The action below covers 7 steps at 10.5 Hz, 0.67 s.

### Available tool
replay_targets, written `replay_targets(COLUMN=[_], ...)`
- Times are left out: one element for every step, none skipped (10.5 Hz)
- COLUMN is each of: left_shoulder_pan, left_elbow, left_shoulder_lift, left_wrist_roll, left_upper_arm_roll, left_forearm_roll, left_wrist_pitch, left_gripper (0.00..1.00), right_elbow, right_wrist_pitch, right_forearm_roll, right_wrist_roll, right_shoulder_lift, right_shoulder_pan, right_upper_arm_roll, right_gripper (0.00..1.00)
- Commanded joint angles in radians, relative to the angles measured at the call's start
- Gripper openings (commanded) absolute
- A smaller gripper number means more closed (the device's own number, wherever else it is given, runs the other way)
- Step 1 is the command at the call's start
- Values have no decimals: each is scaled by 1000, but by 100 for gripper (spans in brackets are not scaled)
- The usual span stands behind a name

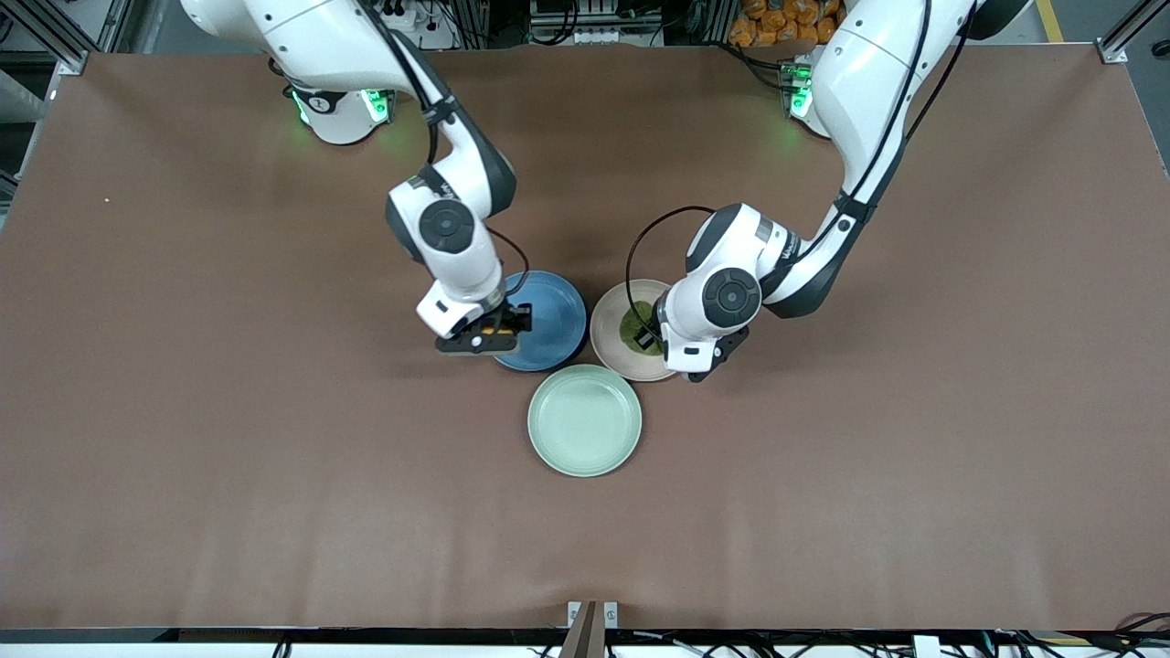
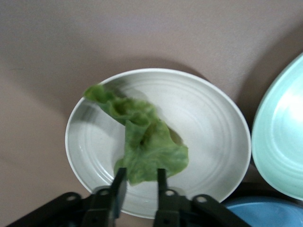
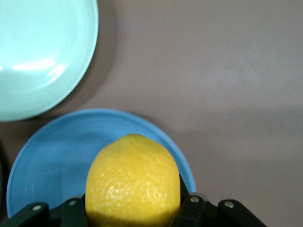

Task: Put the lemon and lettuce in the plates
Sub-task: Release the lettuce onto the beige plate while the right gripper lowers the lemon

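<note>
My right gripper (image 1: 487, 334) is shut on the yellow lemon (image 1: 499, 325) and holds it just over the blue plate's (image 1: 559, 311) rim toward the right arm's end. In the right wrist view the lemon (image 3: 132, 184) fills the jaws above the blue plate (image 3: 47, 161). The green lettuce (image 1: 632, 326) lies in the beige-pink plate (image 1: 611, 336). My left gripper (image 1: 651, 341) is low over that plate. In the left wrist view its fingers (image 2: 118, 184) stand apart on either side of the lettuce's (image 2: 147, 146) end, over the plate (image 2: 213, 118).
A pale mint-green plate (image 1: 585, 420) sits nearer the front camera, touching close to both other plates. It also shows in the left wrist view (image 2: 284, 142) and the right wrist view (image 3: 38, 56). Brown table all around.
</note>
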Motion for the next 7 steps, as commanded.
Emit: replay_targets(left_shoulder_pan=[5,8,23,47,67,101,135], left_elbow=[31,31,31,31,32,35,38], left_shoulder_lift=[-30,-60,-94,-132,-172,-210,-244], left_wrist_roll=[-11,-10,5,42,129,225,295], left_upper_arm_roll=[13,17,17,16,17,17,17], left_forearm_roll=[14,47,90,136,149,149,155], left_wrist_pitch=[-16,-36,-82,-120,-163,-203,-249], left_gripper=[100,100,100,100,100,100,100], right_elbow=[12,12,11,11,12,12,12], right_wrist_pitch=[6,4,1,4,7,6,6], right_forearm_roll=[-1,-1,-1,-3,-6,-7,-7], right_wrist_roll=[51,51,49,51,51,51,51], right_shoulder_lift=[38,39,46,56,65,69,70], right_shoulder_pan=[35,38,41,43,49,49,50], right_upper_arm_roll=[-5,-3,-3,-3,-3,-1,5], right_gripper=[22,22,22,22,25,30,36])
